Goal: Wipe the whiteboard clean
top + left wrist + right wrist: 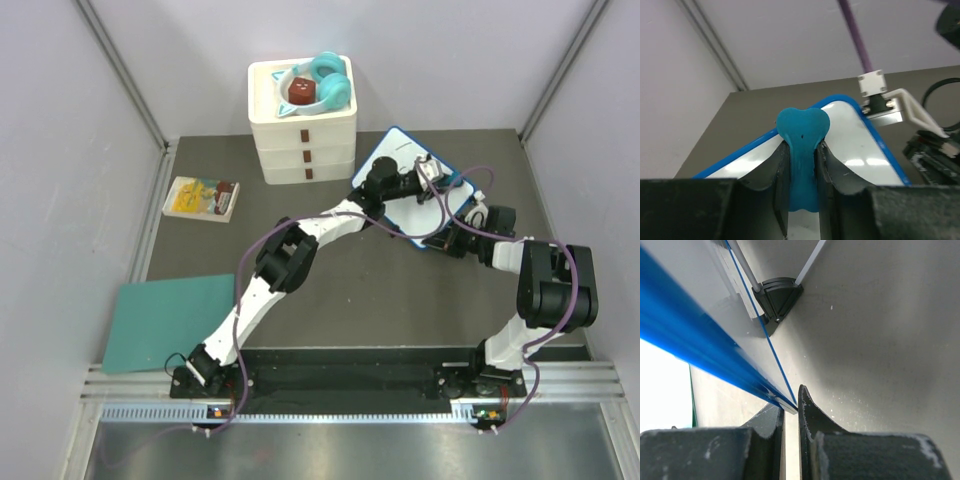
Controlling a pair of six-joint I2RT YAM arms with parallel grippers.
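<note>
The whiteboard [397,152], white with a blue rim, lies at the back right of the dark table. My left gripper [428,177] reaches over it and is shut on a blue, soft, lobed eraser piece [802,131]. The piece stands just above the board's white face [855,142] near its right corner. My right gripper [447,240] is at the board's near edge. In the right wrist view its fingers [791,410] are shut on the blue rim [700,340]. The board's grey underside and a black foot [777,297] show above the table.
A white drawer box [303,135] stands at the back with teal headphones [332,82] on top. A small yellow booklet [200,197] lies at the left. A flat teal sheet [165,320] lies at the near left. Grey walls close in both sides.
</note>
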